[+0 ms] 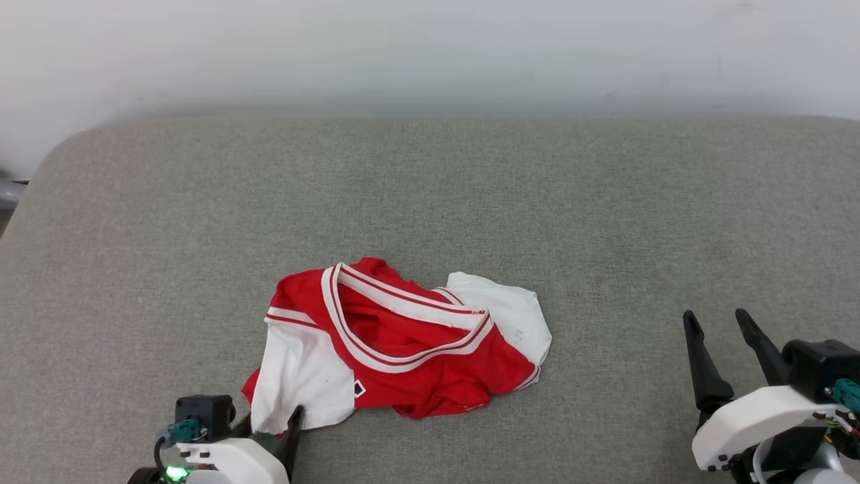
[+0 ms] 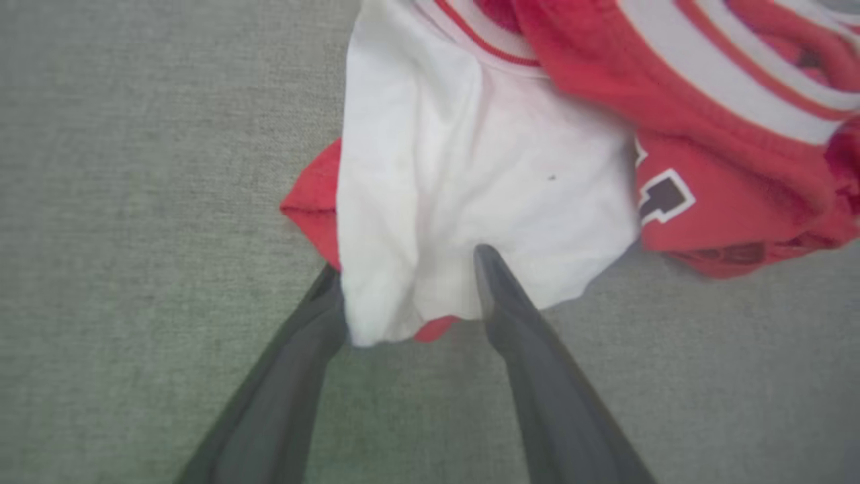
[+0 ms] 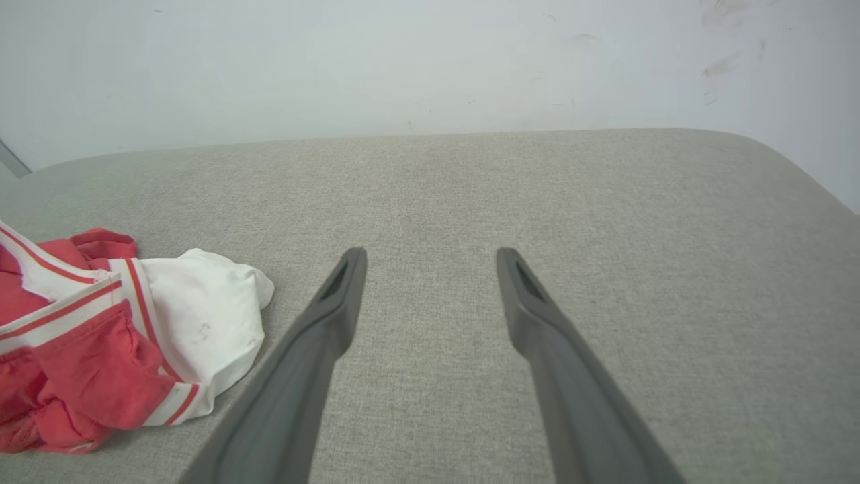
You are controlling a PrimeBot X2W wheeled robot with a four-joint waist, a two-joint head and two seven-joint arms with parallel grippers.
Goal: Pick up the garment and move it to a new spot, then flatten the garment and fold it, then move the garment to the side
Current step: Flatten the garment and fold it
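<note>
Grey woven surface (image 1: 470,188) is carrying everything: near its front edge the left gripper (image 2: 408,262) is standing open astride a white sleeve (image 2: 470,168) of the red garment (image 1: 403,336), its dark patch (image 2: 662,195) unreadable; the right gripper (image 1: 715,314) is gaping over bare fabric; a white wall (image 1: 430,47) is rising beyond.

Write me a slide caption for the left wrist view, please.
Left gripper, fingers apart, at the white sleeve of the crumpled red jersey.

Right gripper (image 3: 431,255): two dark fingers spread wide, nothing between them | garment (image 3: 101,349): red and white, crumpled on the grey fabric surface (image 3: 605,235), near the left finger | pale wall (image 3: 403,67): behind the surface's far edge.
</note>
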